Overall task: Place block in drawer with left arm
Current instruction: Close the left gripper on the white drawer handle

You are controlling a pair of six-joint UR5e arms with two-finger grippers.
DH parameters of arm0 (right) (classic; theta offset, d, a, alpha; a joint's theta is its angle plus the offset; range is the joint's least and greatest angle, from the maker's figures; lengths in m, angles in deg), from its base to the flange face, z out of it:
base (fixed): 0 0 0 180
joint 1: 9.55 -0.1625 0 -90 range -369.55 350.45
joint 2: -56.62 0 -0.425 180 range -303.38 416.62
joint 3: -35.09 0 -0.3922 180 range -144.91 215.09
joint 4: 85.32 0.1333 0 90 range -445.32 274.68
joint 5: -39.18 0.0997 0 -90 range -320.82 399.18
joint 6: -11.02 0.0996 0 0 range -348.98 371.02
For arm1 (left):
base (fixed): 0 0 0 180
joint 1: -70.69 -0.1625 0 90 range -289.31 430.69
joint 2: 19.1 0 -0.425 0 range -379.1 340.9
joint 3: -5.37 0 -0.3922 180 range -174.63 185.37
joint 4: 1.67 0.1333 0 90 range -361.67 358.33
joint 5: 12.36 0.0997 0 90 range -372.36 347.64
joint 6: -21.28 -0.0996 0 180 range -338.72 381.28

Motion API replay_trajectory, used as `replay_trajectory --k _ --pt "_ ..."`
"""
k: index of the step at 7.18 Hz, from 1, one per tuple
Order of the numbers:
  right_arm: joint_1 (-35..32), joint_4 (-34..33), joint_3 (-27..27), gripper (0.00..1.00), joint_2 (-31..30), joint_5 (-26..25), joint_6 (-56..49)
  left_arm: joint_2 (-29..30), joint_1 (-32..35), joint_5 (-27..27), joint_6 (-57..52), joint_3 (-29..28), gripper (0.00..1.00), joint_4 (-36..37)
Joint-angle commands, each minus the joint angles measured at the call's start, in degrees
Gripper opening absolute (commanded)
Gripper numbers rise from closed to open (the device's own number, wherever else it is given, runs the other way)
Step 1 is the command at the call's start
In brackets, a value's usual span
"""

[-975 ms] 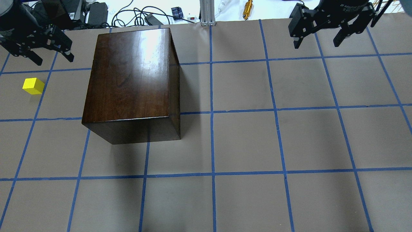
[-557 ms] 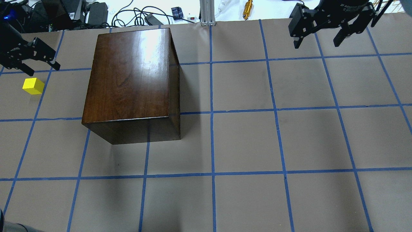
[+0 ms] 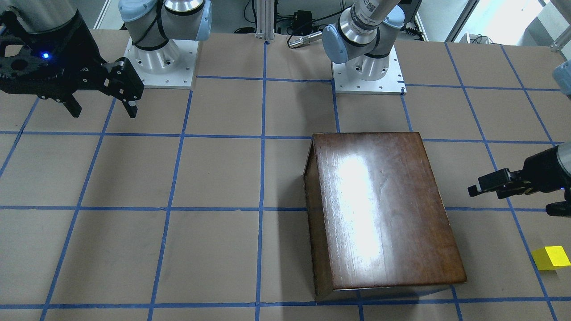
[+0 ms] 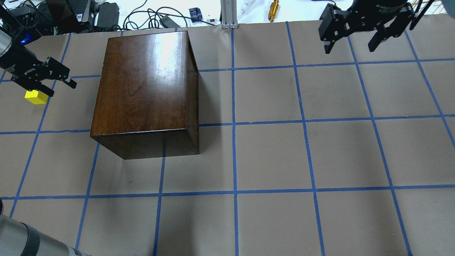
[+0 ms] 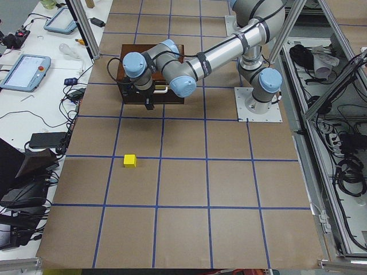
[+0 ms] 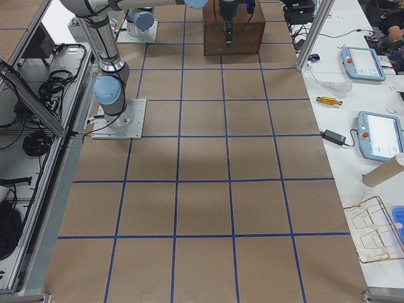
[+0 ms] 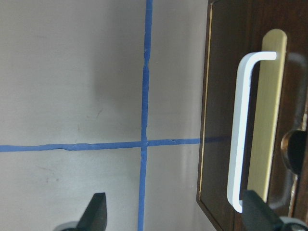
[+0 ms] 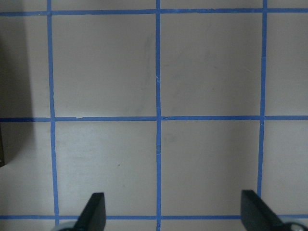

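The yellow block point(image 4: 35, 98) lies on the table left of the dark wooden box point(image 4: 142, 81); it also shows in the front view point(image 3: 552, 257) and the left side view point(image 5: 130, 161). My left gripper point(image 4: 63, 89) is open and empty, well above the table between block and box, fingers pointing mostly down. One finger overlaps the block's top edge in the overhead view. The left wrist view shows the drawer front point(image 7: 293, 72) shut, with a pale bar handle point(image 7: 243, 134), at the right, by the right fingertip. My right gripper point(image 4: 349, 49) is open and empty, high at the far right.
The table point(image 4: 270, 156) is brown paper with a blue tape grid. Cables and tools point(image 4: 273, 9) lie beyond its far edge. The two arm bases point(image 3: 368, 73) stand at the robot's side. The right wrist view shows only bare grid point(image 8: 159, 118).
My left gripper has come down from high at the far left and swung toward the box's left side, now well above the table near the block. The right arm, box and block have not moved.
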Motion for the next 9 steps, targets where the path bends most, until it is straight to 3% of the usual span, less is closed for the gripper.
replay_trajectory --k 1,3,9 --pt "0.0 0.0 0.0 1.00 0.0 0.0 0.0 -0.3 1.4 -0.6 -3.0 4.0 0.98 5.1" --pt "0.0 0.0 0.0 1.00 0.0 0.1 0.0 -0.8 1.4 -0.8 -2.0 7.2 0.98 8.0" --pt "0.0 0.0 0.0 1.00 0.0 0.0 0.0 -0.1 2.8 -2.4 2.7 7.0 0.98 8.1"
